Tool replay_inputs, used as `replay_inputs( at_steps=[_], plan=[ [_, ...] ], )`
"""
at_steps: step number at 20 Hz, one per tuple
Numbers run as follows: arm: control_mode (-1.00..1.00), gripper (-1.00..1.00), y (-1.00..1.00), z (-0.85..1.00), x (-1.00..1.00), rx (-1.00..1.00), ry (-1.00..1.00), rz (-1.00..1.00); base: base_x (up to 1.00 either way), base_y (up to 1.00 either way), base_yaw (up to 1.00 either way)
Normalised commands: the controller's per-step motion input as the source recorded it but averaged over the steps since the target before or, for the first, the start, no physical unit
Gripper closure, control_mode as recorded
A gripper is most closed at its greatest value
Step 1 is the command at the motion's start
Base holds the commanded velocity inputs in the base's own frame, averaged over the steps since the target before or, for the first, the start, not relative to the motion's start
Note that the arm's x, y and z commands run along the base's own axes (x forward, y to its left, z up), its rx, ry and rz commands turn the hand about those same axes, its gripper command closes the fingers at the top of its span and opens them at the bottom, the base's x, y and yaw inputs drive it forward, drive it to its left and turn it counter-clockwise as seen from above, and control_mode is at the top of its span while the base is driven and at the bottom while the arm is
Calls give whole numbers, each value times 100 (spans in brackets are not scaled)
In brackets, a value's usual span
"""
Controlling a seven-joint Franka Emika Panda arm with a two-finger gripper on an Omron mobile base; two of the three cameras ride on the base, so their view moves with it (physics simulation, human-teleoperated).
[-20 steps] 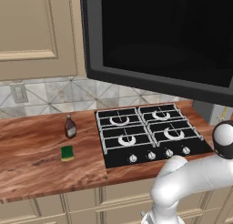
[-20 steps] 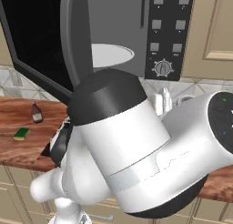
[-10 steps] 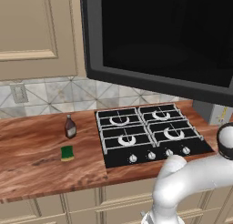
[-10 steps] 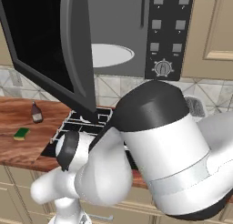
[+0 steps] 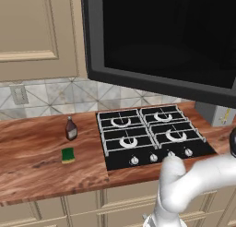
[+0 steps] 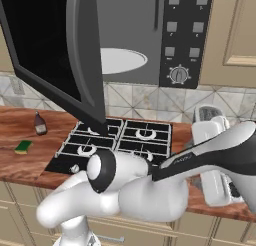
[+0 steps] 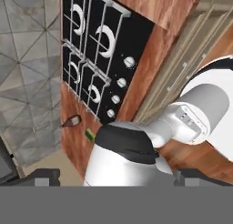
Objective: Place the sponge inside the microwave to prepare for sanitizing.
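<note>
Robot arm (image 6: 150, 185): glossy white rounded shells are joining at dark joint caps (image 6: 97, 171); a black band carrying small pale lettering (image 6: 182, 160) is running along one link; two small dark finger tips (image 7: 45, 176) are ending the hand.

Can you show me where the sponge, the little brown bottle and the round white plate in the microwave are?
sponge (image 5: 68, 155), left base view, on its green top.
brown bottle (image 5: 70, 129), left base view, on its body.
turntable (image 6: 120, 60), right base view, on the white plate's middle.
</note>
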Motion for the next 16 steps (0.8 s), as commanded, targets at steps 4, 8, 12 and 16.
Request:
replay_inputs(
  at_steps=[4,8,12,16],
  plan=[
    [-100,-100,23,-1,67,9,-1,27,0,0,0],
    [-100,-100,17,0,53,20,-9,20,0,0,0],
    [-100,-100,0,0,34,40,-13,10,0,0,0],
    [-100,-100,0,15,36,55,-4,7,0,0,0]
  ],
)
